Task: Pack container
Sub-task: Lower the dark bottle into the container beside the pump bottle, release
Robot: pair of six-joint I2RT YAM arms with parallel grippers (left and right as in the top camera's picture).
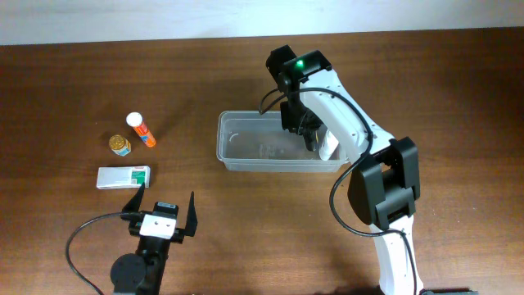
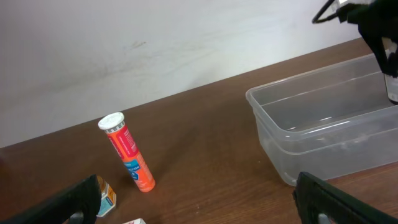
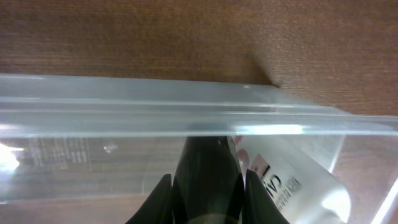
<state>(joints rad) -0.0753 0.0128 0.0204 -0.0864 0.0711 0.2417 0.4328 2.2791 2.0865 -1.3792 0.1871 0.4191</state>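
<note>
On the left of the worktop (image 1: 65,82) stand a small gold-lidded jar (image 1: 120,145) and, just beside it, an orange tube (image 1: 141,129) with a white cap. A white-and-green box (image 1: 123,177) lies nearer the left claw (image 1: 167,192), whose fingers are spread wide with nothing between them. The clear container (image 1: 246,116) sits at the middle. The right claw (image 1: 309,135) reaches down into its right end, beside a white bottle (image 1: 329,148) lying inside — whether those fingers are apart or together cannot be told.
</note>
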